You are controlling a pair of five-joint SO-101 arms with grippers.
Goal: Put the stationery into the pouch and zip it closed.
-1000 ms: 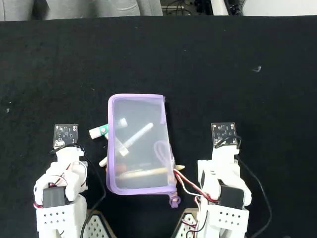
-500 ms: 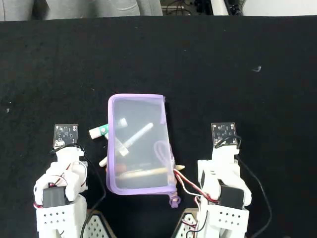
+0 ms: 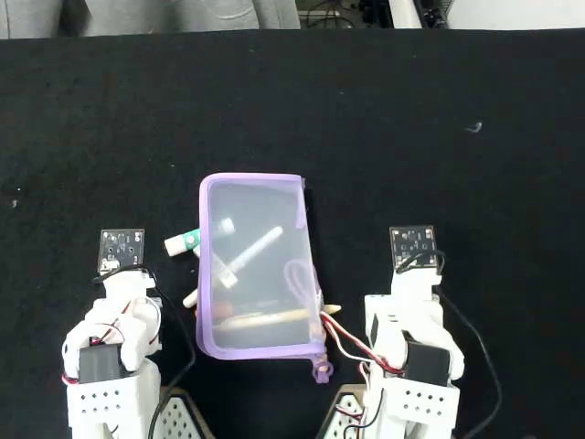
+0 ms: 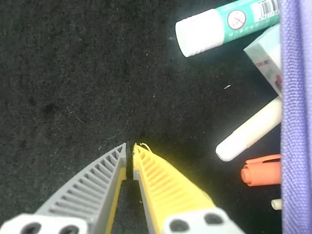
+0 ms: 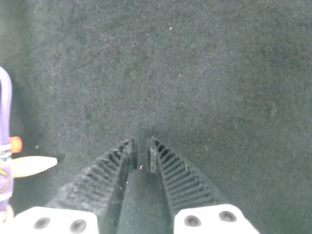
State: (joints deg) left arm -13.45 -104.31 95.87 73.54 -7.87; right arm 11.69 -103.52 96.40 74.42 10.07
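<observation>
Two grippers sit low over the table [image 3: 411, 137], each with nothing in it. The left gripper [image 4: 130, 149] has its grey finger [image 4: 97, 180] and yellow finger [image 4: 165, 185] pressed together at the tips, which point at bare black cloth. The right gripper [image 5: 141, 146] has its dark fingers [image 5: 109, 168] drawn in to a thin slit, also over bare cloth.

Just beyond the left gripper, several things stick out at the pouch's left edge: a glue stick [image 4: 229, 24] with a white cap and green body, a pale eraser [image 4: 263, 48], a white pen [image 4: 248, 131] and an orange pen [image 4: 261, 170]. They lie partly under the pouch. Near the right gripper a pencil [image 5: 31, 165] shows its pale tip past the pouch's right edge.

The pouch [image 3: 259, 265] lies flat between the two arms, near the table's front, its long side running away from them. It has a purple border and a clear face (the things under it show through). Seen through it are a white marker [image 3: 251, 251] lying aslant, a small white block [image 3: 225, 224] near the far end, a thin purple loop [image 3: 297, 274] by the right side, and a wooden stick [image 3: 265, 318] across the near end. A purple tab [image 3: 320, 369] hangs off the near right corner. Whether the zip is open cannot be told.
</observation>
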